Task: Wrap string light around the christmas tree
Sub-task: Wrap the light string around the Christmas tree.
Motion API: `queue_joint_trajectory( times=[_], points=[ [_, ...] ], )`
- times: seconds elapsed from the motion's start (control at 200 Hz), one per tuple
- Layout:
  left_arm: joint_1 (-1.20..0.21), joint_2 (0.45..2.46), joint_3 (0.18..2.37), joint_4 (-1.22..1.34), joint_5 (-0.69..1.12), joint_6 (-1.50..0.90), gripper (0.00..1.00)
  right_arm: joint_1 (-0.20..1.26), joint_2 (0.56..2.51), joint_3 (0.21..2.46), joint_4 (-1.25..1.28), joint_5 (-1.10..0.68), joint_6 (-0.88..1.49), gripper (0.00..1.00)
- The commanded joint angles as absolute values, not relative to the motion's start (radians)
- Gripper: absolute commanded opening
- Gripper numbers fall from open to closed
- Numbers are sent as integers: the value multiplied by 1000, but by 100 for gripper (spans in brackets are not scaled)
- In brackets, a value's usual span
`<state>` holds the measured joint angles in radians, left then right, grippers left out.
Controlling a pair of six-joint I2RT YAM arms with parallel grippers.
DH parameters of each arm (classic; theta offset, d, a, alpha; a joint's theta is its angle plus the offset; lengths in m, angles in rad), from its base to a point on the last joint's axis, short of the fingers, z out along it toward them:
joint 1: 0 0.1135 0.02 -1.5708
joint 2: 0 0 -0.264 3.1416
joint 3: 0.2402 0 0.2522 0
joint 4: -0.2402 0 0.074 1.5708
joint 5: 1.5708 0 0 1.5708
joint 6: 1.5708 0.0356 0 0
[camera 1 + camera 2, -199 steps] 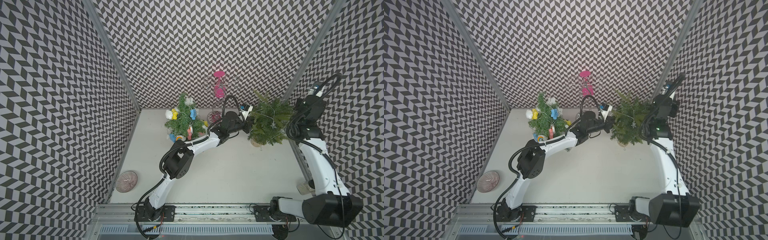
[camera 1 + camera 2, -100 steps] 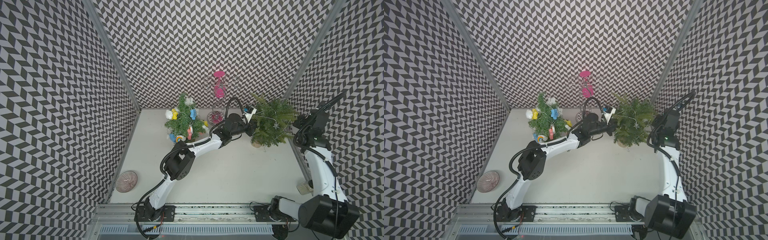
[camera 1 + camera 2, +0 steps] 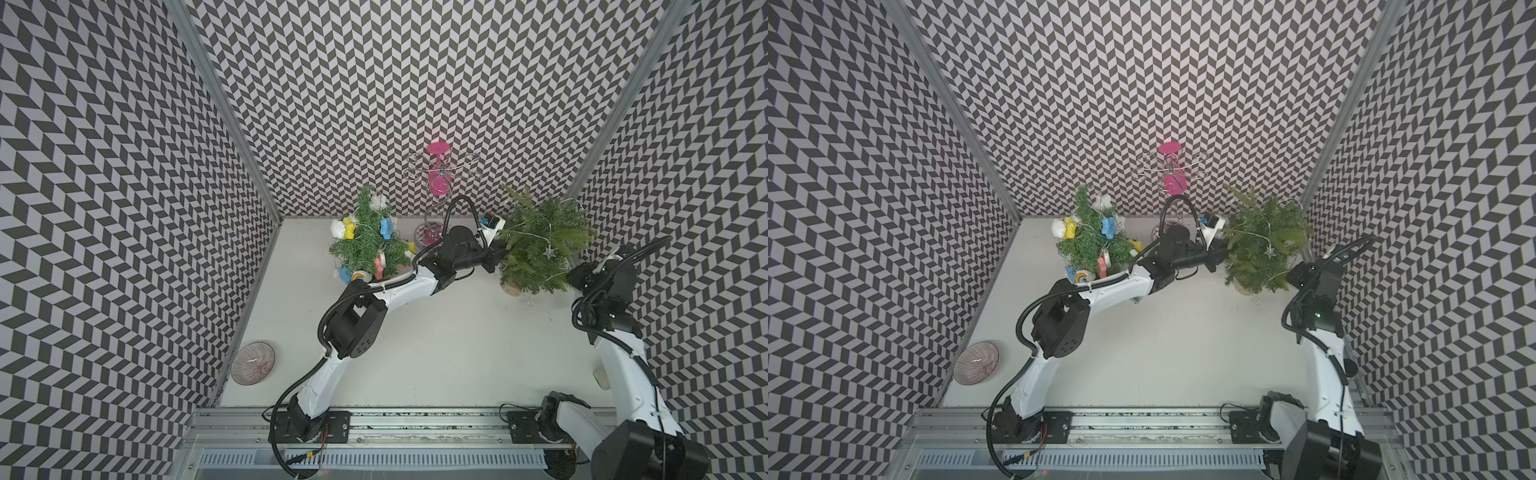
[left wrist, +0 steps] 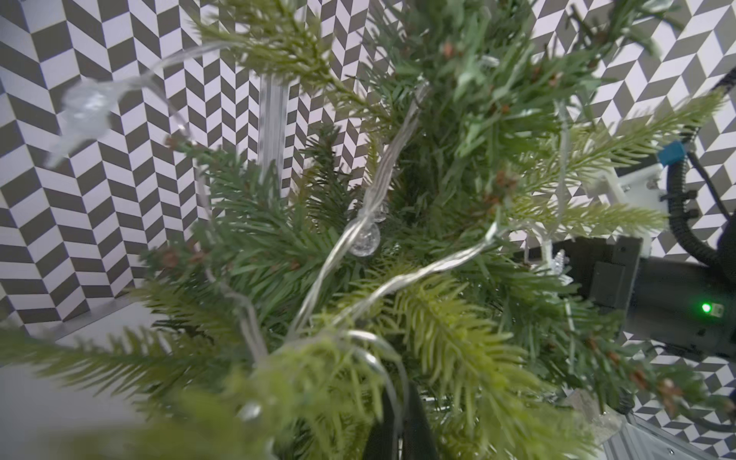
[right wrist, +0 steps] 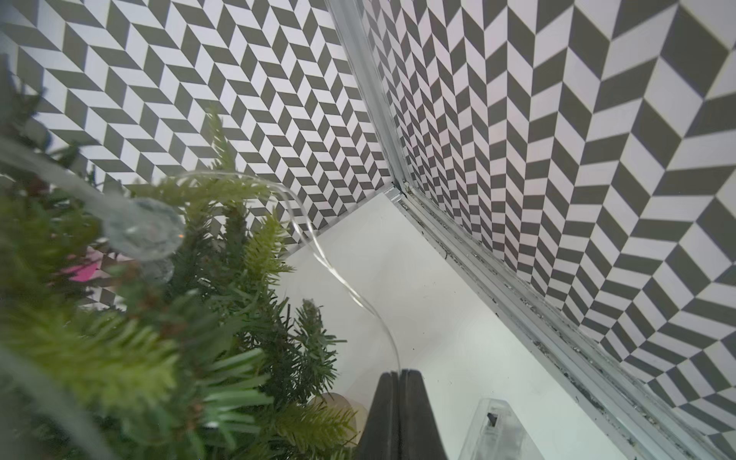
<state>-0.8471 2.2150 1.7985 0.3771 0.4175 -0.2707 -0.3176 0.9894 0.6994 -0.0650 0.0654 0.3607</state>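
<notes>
The christmas tree [image 3: 536, 249] stands at the back right of the tabletop [image 3: 436, 340], with the string light [image 4: 418, 275] draped through its branches. The left gripper [image 4: 398, 402] is buried in the foliage on one side, jaws together with the clear wire running between them. The right gripper [image 5: 399, 374] sits just beside the opposite side, jaws together, pinching a loose run of the wire.

Logged white table [image 3: 436, 345]. Found potted christmas tree [image 3: 540, 245] standing between left gripper [image 3: 494, 259] and right gripper [image 3: 571, 276], foliage touching both. Noted decorated small tree [image 3: 368, 245] and pink stand [image 3: 439, 187] near left gripper. Spotted ribbed bowl [image 3: 252, 363] well apart from both.
</notes>
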Motion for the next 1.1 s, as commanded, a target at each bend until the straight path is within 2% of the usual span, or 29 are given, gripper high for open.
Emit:
queue_joint_trajectory(
  times=[0.0, 0.1, 0.2, 0.29, 0.626, 0.696, 0.736, 0.791, 0.911, 1.001, 1.096],
  points=[
    [-845, 2180, 1801, 369, 447, -239, 0, -324, 975, 633, 99, 51, 430, 5],
    [-843, 2195, 1809, 364, 455, -229, 1, -326, 980, 586, 164, 2, 460, 5],
    [-842, 2203, 1811, 374, 466, -229, 7, -327, 961, 546, 231, -3, 466, 13],
    [-842, 2198, 1795, 398, 470, -238, 17, -327, 924, 534, 257, -15, 468, 25],
    [-842, 2155, 1756, 393, 449, -222, 19, -329, 935, 502, 277, 0, 470, 19],
    [-842, 2155, 1756, 390, 449, -222, 31, -332, 948, 512, 258, -9, 469, 25],
    [-842, 2154, 1755, 387, 449, -219, 44, -332, 950, 513, 253, -17, 471, 39],
    [-840, 2144, 1743, 398, 449, -222, 47, -333, 939, 519, 236, -15, 472, 49],
    [-839, 2095, 1689, 426, 422, -227, 54, -332, 893, 547, 151, 49, 459, 58],
    [-840, 2038, 1626, 444, 361, -232, 72, -333, 849, 552, 103, 122, 458, 68],
    [-836, 2003, 1593, 452, 338, -233, 87, -333, 816, 581, 51, 114, 450, 70]
  ],
)
